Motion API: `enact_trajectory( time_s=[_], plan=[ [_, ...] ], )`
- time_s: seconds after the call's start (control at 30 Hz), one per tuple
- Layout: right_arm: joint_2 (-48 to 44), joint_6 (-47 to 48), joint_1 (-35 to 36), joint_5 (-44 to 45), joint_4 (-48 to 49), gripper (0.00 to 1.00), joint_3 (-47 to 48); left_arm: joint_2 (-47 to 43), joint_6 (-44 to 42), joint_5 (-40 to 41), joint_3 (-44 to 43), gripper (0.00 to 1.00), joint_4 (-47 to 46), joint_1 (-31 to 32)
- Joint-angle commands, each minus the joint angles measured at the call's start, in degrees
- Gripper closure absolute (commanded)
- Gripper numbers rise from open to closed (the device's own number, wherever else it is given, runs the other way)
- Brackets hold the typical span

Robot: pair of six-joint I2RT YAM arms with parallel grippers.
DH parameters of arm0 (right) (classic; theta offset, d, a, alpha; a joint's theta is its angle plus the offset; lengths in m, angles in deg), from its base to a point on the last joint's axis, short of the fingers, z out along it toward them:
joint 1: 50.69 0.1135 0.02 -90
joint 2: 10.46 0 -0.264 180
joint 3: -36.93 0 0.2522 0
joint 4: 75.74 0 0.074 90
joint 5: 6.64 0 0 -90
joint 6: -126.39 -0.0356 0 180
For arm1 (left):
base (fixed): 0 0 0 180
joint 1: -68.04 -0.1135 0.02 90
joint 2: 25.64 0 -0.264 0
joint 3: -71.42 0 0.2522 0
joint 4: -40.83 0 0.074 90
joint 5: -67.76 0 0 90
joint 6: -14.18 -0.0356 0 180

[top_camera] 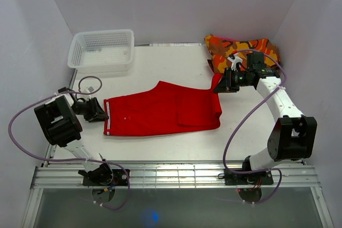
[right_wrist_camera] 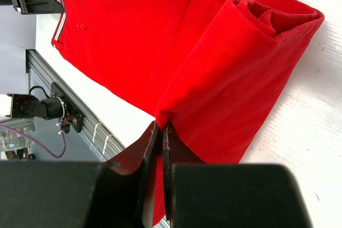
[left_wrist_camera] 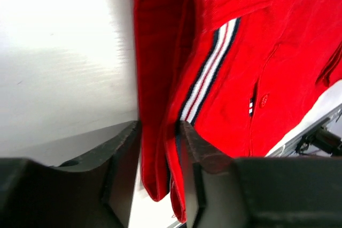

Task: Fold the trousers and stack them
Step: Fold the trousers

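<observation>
Trousers [top_camera: 160, 111] lie spread red across the middle of your desk [top_camera: 160, 65], gripped at one end.
Your left claw [top_camera: 101, 111] has its fingers [left_wrist_camera: 120, 164] closing on either side of the striped waistband [left_wrist_camera: 211, 65]. Your right claw [top_camera: 219, 85] is pinched tight on the leg end [right_wrist_camera: 240, 78], holding that corner up off the desk. A white basket [top_camera: 101, 50] sits far left, and a camouflage garment [top_camera: 240, 47] lies far right behind the right claw.

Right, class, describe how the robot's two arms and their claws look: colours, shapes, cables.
Left arm and right arm match: white tube links, bulky black joint housings, a lilac cable looping from base to wrist. The left claw and right claw each have two black, wedge-shaped fingers.
</observation>
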Motion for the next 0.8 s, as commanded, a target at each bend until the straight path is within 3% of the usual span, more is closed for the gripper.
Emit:
enact_trajectory(
  time_s=[0.0,0.03,0.23,0.27,0.47,0.6,0.77],
  plan=[
    [-3.0,-0.5,0.0,-1.8,1.5,0.92,1.1,2.2,-1.9,-0.8,-0.4,0.56,0.0,2.7],
    [-3.1,-0.5,0.0,-1.8,1.4,0.92,1.1,2.4,-1.9,-1.7,0.1,0.64,-0.1,4.7],
    [-4.5,0.8,-1.0,-0.7,-1.2,0.92,2.5,2.2,5.6,-5.9,2.3,0.91,-4.5,12.1],
    [-4.5,1.0,-2.1,-0.5,-2.5,0.92,3.3,2.1,7.2,-7.2,3.0,1.00,-6.8,13.1],
    [-4.3,3.2,-3.8,-0.3,-6.2,0.92,6.7,3.8,18.7,-7.8,3.1,1.00,-14.6,24.0],
    [-3.0,-0.4,-3.7,-1.3,-3.3,0.92,5.5,5.7,22.9,-6.7,2.6,1.00,-17.9,31.5],
    [-1.1,-6.1,1.0,-1.9,3.8,0.92,1.3,5.7,27.3,-5.3,3.7,1.00,-21.5,34.0]
  ],
)
